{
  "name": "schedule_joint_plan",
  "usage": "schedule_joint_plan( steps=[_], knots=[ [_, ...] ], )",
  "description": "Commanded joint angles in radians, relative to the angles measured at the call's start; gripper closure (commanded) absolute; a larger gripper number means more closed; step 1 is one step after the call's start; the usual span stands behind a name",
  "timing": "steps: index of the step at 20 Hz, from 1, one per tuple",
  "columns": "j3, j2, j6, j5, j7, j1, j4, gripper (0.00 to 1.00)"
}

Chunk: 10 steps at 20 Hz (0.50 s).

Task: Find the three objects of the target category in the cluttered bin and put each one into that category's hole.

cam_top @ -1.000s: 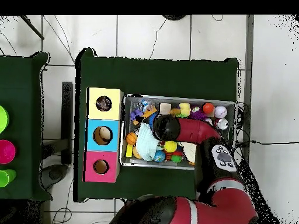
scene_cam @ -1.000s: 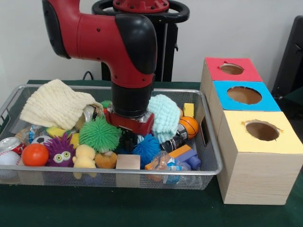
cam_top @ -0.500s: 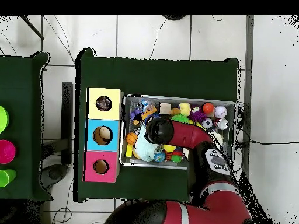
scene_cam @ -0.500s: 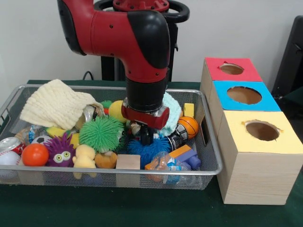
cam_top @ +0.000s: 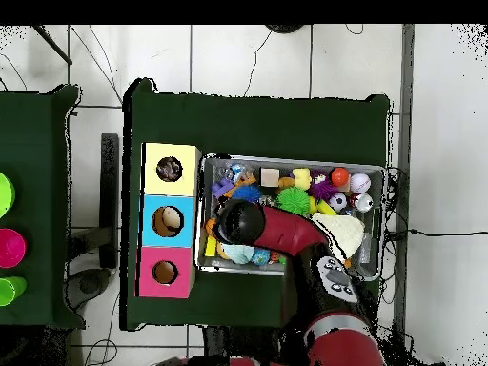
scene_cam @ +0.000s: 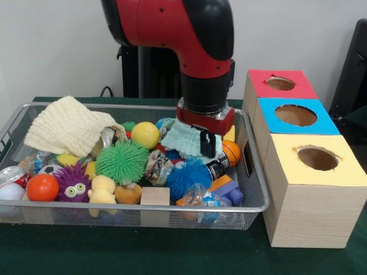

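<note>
The silver wire-mesh bin [scene_cam: 69, 207] lies in front of me, full of toys; it also shows in the overhead view [cam_top: 286, 159]. My gripper [scene_cam: 205, 150] hangs over the bin's right part, just above the clutter, against a light teal cloth [scene_cam: 182, 140]. I cannot tell whether it holds the cloth. One crinkly printed wrapper [scene_cam: 156, 166] lies between the green spiky ball [scene_cam: 121, 162] and the blue spiky ball [scene_cam: 189, 175]. A clear printed bag [scene_cam: 202, 197] lies at the front rim. In the overhead view the wrist [cam_top: 240, 221] hides the gripper.
Three wooden boxes with holes stand right of the bin: red top [scene_cam: 258, 77], blue top [scene_cam: 269, 106], yellow top [scene_cam: 287, 166]. A cream cloth [scene_cam: 69, 126], yellow ball [scene_cam: 145, 134], small basketball [scene_cam: 231, 152], purple spiky ball [scene_cam: 71, 183] and orange ball [scene_cam: 42, 187] crowd the bin.
The arm has moved to the picture's right in the front view, towards the boxes, and risen a little. The teal cloth shifted left, and the wrapper by the green ball came into view.
</note>
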Motion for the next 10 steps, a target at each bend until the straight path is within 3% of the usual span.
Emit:
schedule_joint_plan(
  steps=[1, 10],
  knots=[
    [0.024, -0.023, 0.178, 0.096, 0.226, 0.054, 0.143, 1.0],
    [-0.021, -0.057, 0.23, 0.122, 0.195, 0.079, 0.132, 1.0]
  ],
)
